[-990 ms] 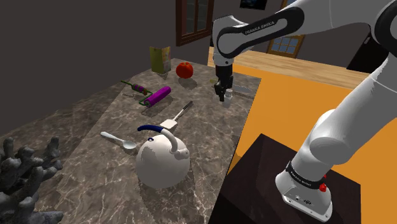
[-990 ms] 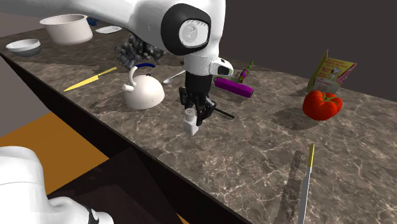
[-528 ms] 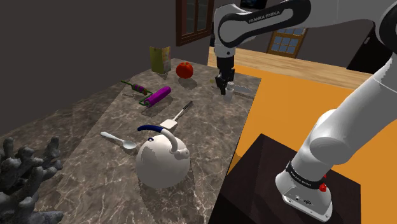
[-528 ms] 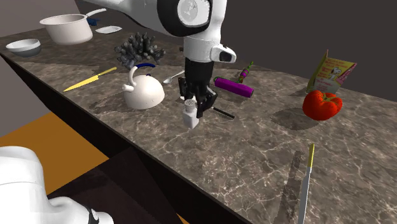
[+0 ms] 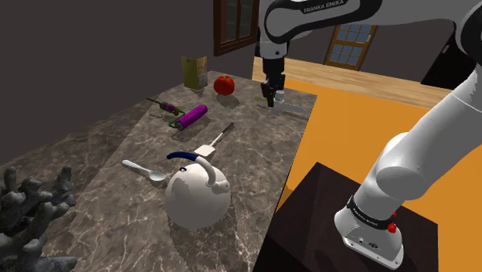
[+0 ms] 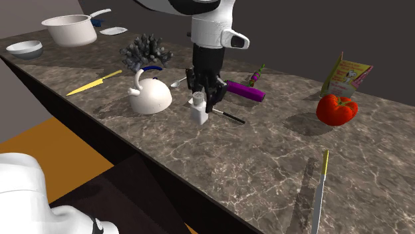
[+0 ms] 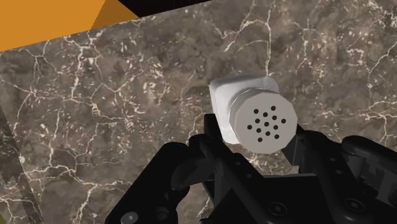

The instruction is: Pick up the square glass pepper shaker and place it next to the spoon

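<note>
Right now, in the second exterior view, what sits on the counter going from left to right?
bowl → yellow knife → kettle → shaker → purple cylinder → tomato

You're looking at a counter (image 7: 95, 114) of brown marble, pale veins, lightly polished. The shaker (image 7: 261, 118) reads plain matt white, its perforated cap smooth. The gripper (image 7: 254, 141) clasping it is black, faintly glossy. The kettle (image 6: 151, 98) near the shaker is smooth white.

White square shaker (image 6: 198, 111) upright, clasped in claw (image 7: 254, 131); spoon (image 5: 144, 169) well apart.
</note>
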`<state>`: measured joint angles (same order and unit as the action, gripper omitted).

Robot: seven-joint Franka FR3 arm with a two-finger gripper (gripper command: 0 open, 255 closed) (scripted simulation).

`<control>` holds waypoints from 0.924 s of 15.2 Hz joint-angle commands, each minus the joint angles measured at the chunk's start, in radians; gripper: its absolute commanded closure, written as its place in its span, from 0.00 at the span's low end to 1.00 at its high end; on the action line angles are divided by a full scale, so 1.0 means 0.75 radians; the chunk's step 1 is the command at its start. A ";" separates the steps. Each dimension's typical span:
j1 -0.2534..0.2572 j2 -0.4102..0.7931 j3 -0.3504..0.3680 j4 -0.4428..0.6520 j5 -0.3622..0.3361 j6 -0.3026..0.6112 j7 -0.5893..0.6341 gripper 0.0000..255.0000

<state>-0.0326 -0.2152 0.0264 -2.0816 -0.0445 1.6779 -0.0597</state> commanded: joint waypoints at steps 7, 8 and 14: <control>0.077 0.293 0.097 0.261 0.025 0.024 0.171 1.00; 0.088 0.335 0.108 0.303 0.025 0.024 0.193 1.00; 0.160 0.608 0.160 0.599 0.008 -0.005 0.318 1.00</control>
<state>0.0784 0.1992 0.1414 -1.6755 -0.0349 1.6769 0.1645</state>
